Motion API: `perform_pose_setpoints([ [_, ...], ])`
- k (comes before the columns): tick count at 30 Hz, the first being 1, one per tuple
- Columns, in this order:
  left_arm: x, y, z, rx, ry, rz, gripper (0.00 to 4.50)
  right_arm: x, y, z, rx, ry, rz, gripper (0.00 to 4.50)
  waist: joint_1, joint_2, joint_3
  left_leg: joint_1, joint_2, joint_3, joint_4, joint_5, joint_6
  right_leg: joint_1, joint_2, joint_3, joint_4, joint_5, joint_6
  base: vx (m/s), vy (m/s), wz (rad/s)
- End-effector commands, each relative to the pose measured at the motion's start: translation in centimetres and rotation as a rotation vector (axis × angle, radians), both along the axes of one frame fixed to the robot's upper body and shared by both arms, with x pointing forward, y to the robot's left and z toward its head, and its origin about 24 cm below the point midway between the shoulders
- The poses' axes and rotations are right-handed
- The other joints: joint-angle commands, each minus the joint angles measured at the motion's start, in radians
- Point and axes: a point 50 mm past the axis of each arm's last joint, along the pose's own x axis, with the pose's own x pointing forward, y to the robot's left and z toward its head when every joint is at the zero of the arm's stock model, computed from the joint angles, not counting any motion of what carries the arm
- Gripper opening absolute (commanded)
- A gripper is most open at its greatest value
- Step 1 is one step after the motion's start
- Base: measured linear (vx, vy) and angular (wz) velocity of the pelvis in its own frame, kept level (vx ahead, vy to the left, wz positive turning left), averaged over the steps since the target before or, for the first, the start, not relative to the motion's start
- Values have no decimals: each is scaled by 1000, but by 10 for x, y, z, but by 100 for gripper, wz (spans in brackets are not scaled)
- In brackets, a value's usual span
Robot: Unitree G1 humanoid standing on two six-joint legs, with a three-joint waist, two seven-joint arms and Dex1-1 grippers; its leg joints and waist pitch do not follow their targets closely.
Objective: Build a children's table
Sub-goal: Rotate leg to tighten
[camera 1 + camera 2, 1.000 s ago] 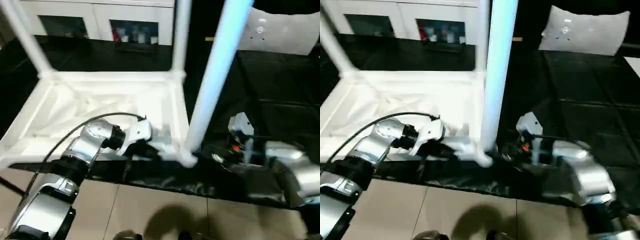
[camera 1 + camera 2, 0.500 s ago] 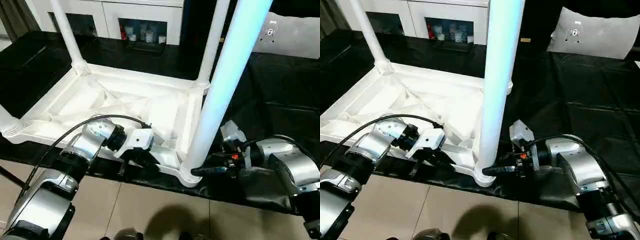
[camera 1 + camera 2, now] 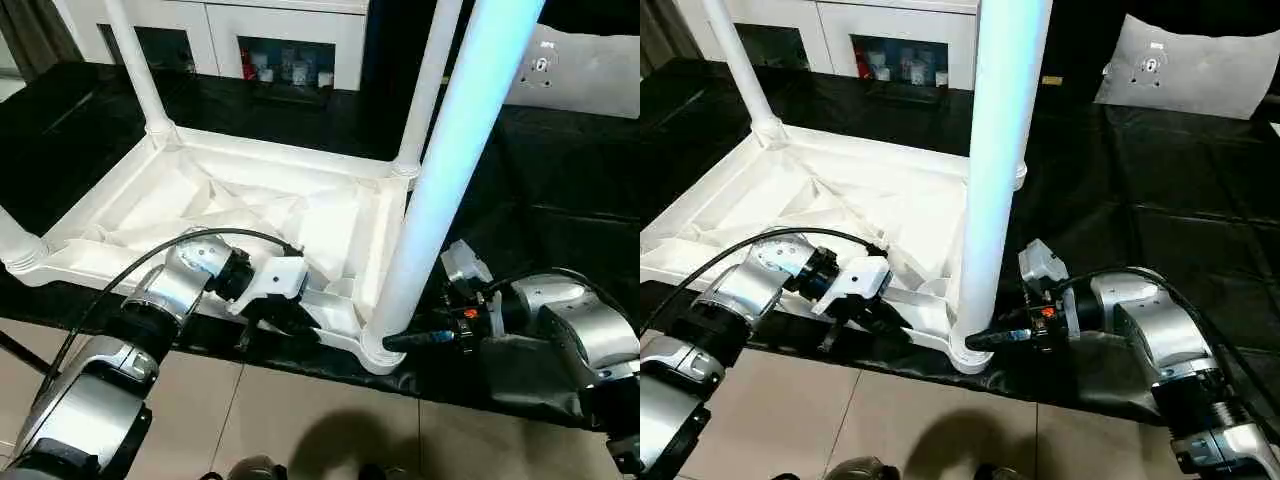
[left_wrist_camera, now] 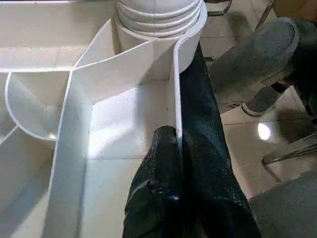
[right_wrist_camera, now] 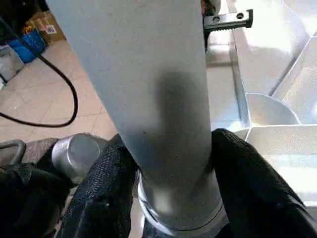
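White plastic leg (image 3: 995,170), probably light, stiff and slick: right tool (image 3: 985,340) grasps its base; left tool (image 4: 171,148) pinches the tabletop's rim (image 4: 176,89).

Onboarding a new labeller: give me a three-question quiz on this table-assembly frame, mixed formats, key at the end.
1. True or false: the table top lies underside up.
2. Which gripper is clamped on the near-corner leg? A) left gripper B) right gripper
3. Fill in: the left gripper pinches the table top's ____ wall.

Key: 1 true. 2 B, its jaws close on either side of the leg near its base. 3 rim.
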Motion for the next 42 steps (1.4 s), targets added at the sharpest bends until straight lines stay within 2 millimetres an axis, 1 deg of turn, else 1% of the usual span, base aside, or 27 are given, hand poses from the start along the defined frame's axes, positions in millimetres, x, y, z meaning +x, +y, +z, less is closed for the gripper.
perform_pose_setpoints([
  [1,4,-11,8,-35,-31,4,0,-6,7,-1,54,47,1,200,-7,-7,-56,14,135,-56,-86,-77,87,56,-151,101,-76,-340,-69,0,0,0],
  [3,8,-13,9,-78,-27,120,0,-7,12,-7,73,56,-97,200,-9,-7,-52,14,134,-54,-88,-95,71,55,-153,101,-81,-370,-69,0,0,0],
  [5,16,-18,8,-120,-20,286,0,-8,24,-16,66,60,-217,200,-19,-10,-42,17,126,-57,-93,-142,44,55,-151,96,-98,-467,-38,0,0,0],
  [6,18,-19,9,-127,-20,303,0,-8,25,-16,66,61,-227,200,-23,-10,-39,20,124,-59,-95,-158,36,54,-150,93,-103,-499,-32,0,0,0],
  [7,21,-23,9,-150,-17,363,0,-8,31,-19,66,66,-274,200,-34,-12,-36,24,116,-58,-93,-182,24,52,-150,88,-117,-559,-7,0,0,0],
  [8,21,-23,10,-151,-17,364,0,-8,31,-19,66,66,-275,200,-38,-12,-38,24,113,-59,-92,-180,21,56,-151,87,-118,-572,1,0,0,0],
  [9,24,-27,11,-163,-15,399,0,-7,36,-22,65,77,-315,200,-50,-13,-37,15,112,-64,-93,-174,26,61,-150,82,-120,-578,16,0,0,0],
  [10,25,-30,11,-168,-17,421,0,-7,40,-23,65,83,-333,200,-56,-10,-38,15,114,-64,-94,-170,29,61,-149,82,-121,-562,17,0,0,0],
  [11,27,-32,12,-171,-19,440,0,-7,44,-23,66,87,-346,200,-66,-13,-40,12,115,-65,-96,-155,38,63,-148,83,-118,-524,14,0,0,0],
  [13,31,-41,13,-177,-27,495,0,-8,55,-25,78,101,-398,200,-72,-12,-40,8,112,-63,-95,-125,52,62,-150,88,-114,-478,0,0,0,0],
  [15,37,-52,16,-185,-51,591,0,-5,69,-25,83,106,-493,200,-76,-6,-42,14,113,-61,-94,-108,56,56,-148,90,-112,-449,-21,0,0,0],
  [17,41,-61,18,-204,-64,658,0,2,81,-27,76,93,-581,199,-78,-7,-46,7,113,-60,-94,-65,69,62,-150,92,-101,-380,-43,0,0,0],
  [21,46,-67,21,-213,-109,744,0,13,93,-30,62,94,-725,199,-84,-3,-45,9,119,-61,-97,-77,69,60,-152,95,-97,-345,-75,0,0,0],
  [22,49,-70,23,-215,-140,791,0,20,99,-31,49,86,-826,198,-88,-2,-42,8,119,-61,-99,-85,65,60,-153,95,-98,-353,-80,0,0,0],
  [26,51,-74,24,-215,-164,836,0,29,106,-29,35,63,-976,197,-91,-1,-41,16,118,-61,-101,-107,49,57,-153,97,-102,-383,-78,0,0,0],
  [28,51,-76,24,-219,-179,854,0,32,109,-27,33,39,-1029,197,-93,5,-43,14,125,-63,-103,-110,48,57,-153,101,-95,-346,-85,0,0,0],
  [29,50,-77,24,-224,-186,844,0,34,108,-23,51,21,-1032,252,-93,3,-42,14,123,-61,-103,-114,48,57,-156,104,-96,-336,-87,0,0,0],
  [31,48,-74,22,-221,-181,829,0,35,102,-19,97,-5,-1033,266,-90,3,-42,12,121,-59,-102,-113,56,61,-158,105,-94,-334,-86,0,0,0],
  [33,47,-72,21,-221,-181,816,0,34,96,-18,111,-10,-1029,287,-88,4,-43,9,120,-58,-100,-95,70,62,-157,106,-91,-317,-88,0,0,0],
  [34,46,-70,20,-218,-181,807,0,34,92,-18,118,-18,-1027,303,-90,8,-44,7,122,-60,-100,-80,77,63,-155,105,-85,-294,-93,0,0,0],
  [35,46,-67,19,-213,-180,797,0,34,88,-17,123,-32,-1018,312,-94,6,-45,3,122,-62,-100,-79,90,66,-154,103,-82,-273,-96,0,0,0],
  [37,43,-56,16,-200,-176,748,0,32,71,-14,139,-78,-965,319,-101,5,-50,-7,118,-62,-94,-61,119,74,-157,103,-76,-224,-104,0,0,0],
  [38,41,-47,14,-187,-172,708,0,29,52,-11,145,-115,-893,324,-104,5,-53,-9,118,-61,-91,-42,129,75,-157,104,-71,-196,-109,0,0,0],
  [39,40,-42,13,-179,-173,689,0,28,46,-9,146,-128,-863,335,-101,7,-61,-8,115,-57,-81,5,161,73,-153,104,-61,-122,-113,0,0,0],
  [40,38,-38,12,-174,-175,654,0,26,41,-8,139,-143,-835,348,-99,6,-66,-15,118,-60,-75,66,197,72,-154,105,-43,-30,-123,0,0,0],
  [41,36,-32,10,-157,-170,608,0,24,32,-7,123,-161,-783,362,-98,6,-68,-16,119,-60,-71,107,230,66,-149,102,-31,30,-125,0,0,0],
  [42,35,-29,9,-149,-168,589,0,23,29,-7,116,-168,-762,362,-96,6,-65,-15,119,-61,-72,107,245,62,-149,100,-33,32,-122,0,0,0],
])
